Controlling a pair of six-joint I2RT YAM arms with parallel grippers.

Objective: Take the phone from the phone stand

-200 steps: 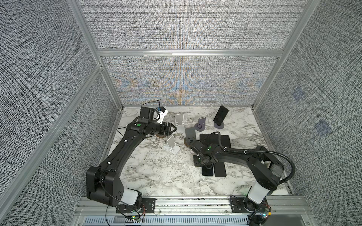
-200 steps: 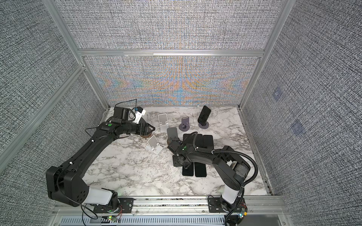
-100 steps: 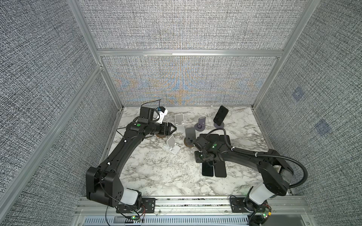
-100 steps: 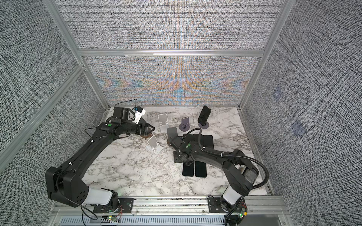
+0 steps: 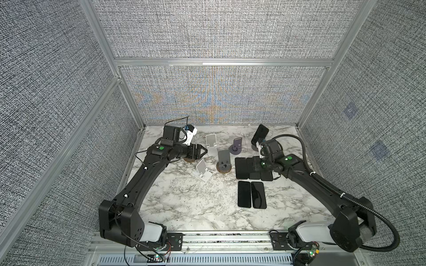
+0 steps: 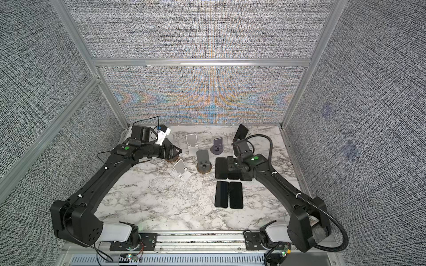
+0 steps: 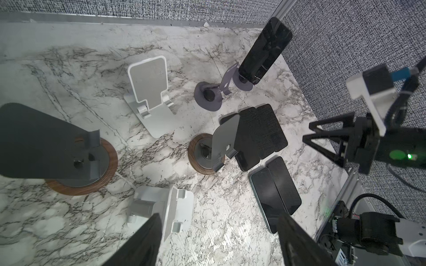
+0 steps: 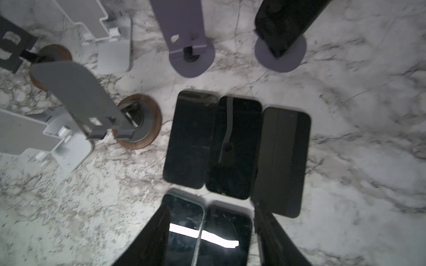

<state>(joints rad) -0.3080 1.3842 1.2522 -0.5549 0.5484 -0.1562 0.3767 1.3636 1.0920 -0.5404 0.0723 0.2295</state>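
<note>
Now six phones (image 8: 285, 25) (image 8: 189, 140) (image 8: 232, 147) (image 8: 281, 161) (image 8: 186, 216) (image 8: 227, 225), five flat, one propped; six stands (image 8: 191, 39) (image 8: 288, 59) (image 8: 80, 92) (image 8: 110, 53) (image 8: 46, 142) (image 8: 9, 46); both hands (image 7: 218, 214) (image 8: 210, 203) apart.

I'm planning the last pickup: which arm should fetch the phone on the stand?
Right. The right gripper hangs open over the flat phones, just before the propped phone. The left gripper is farther off, with empty stands between.

In both top views the whole bench (image 5: 184, 207) is seen from high above its front edge; wrist views are taken closely.

Marble tabletop (image 5: 184, 207) inside grey woven walls (image 5: 219, 30).
</note>
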